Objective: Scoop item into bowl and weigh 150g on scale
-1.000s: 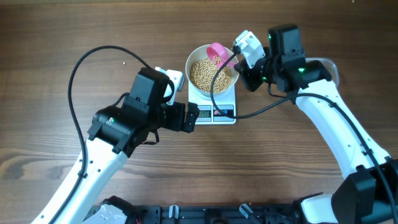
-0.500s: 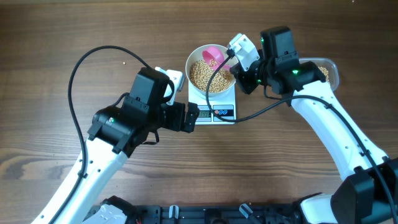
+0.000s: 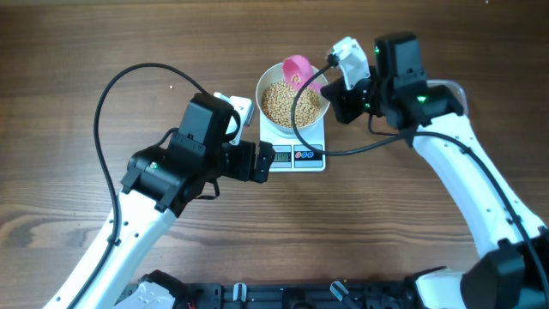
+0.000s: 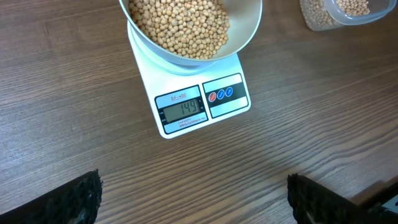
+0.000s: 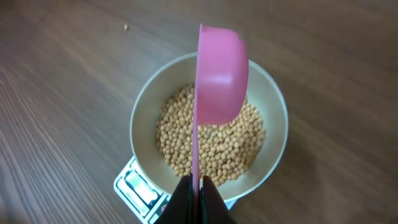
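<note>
1. Overhead: you see the white bowl [image 3: 262, 86] sitting on the scale [image 3: 296, 156] near the middle of the wooden table [image 3: 86, 51], and the tan beans [image 3: 287, 103] fill much of it. Your right gripper [image 3: 333, 84] is at the bowl's far-right rim, clamped on the handle of a pink scoop [image 3: 298, 69] whose cup hangs over the bowl's far edge. Your left gripper [image 3: 266, 161] sits just left of the scale's front strip, spread wide and holding nothing. A clear tub [image 3: 453, 88] shows partly behind the right arm
2. Left wrist: you look down on the scale's front strip, where the display reads 149 and three round buttons sit beside it. The bowl of beans rests on the platform just beyond. The left fingers [image 4: 78, 199] stand in the lower corners, far apart, with only bare table between them. At the top right, the tub holds more beans
3. Right wrist: the right fingers [image 5: 214, 205] are pressed tight on the thin scoop handle at the bottom of the view. The scoop is turned on its edge, its rounded back facing right, above the bowl. You cannot tell whether it touches the beans. A corner of the scale pokes out at the lower left, under the bowl
</note>
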Robot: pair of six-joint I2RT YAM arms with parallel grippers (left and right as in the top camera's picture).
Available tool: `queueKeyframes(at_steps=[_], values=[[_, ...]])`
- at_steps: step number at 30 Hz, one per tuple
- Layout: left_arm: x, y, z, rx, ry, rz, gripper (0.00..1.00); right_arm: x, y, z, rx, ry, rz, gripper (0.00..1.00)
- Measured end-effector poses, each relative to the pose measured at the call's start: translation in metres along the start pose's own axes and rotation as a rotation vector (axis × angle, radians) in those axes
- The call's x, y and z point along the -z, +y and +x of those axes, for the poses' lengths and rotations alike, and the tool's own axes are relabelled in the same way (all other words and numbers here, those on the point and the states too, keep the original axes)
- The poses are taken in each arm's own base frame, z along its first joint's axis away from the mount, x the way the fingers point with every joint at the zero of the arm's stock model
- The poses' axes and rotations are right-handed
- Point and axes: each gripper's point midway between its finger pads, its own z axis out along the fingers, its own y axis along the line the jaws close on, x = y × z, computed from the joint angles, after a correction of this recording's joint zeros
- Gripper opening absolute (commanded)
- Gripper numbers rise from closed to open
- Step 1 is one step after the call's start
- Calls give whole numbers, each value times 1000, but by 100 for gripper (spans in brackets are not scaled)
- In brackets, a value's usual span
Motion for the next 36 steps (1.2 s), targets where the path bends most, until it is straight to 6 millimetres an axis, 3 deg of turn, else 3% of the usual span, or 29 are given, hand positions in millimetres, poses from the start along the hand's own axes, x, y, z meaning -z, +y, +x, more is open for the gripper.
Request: queueKeyframes(at_steps=[3, 28, 32, 36], values=[[0, 0, 0, 0, 0, 0, 100, 11, 4, -10, 15, -41, 4, 4], [0, 0, 0, 0, 0, 0, 100, 12, 3, -15, -20, -62, -10, 4], [0, 0, 0, 0, 0, 0, 100, 25, -18, -15, -134, -93, -31, 4], [0, 0, 0, 0, 0, 0, 100, 55, -70, -6, -321, -140, 29, 4]])
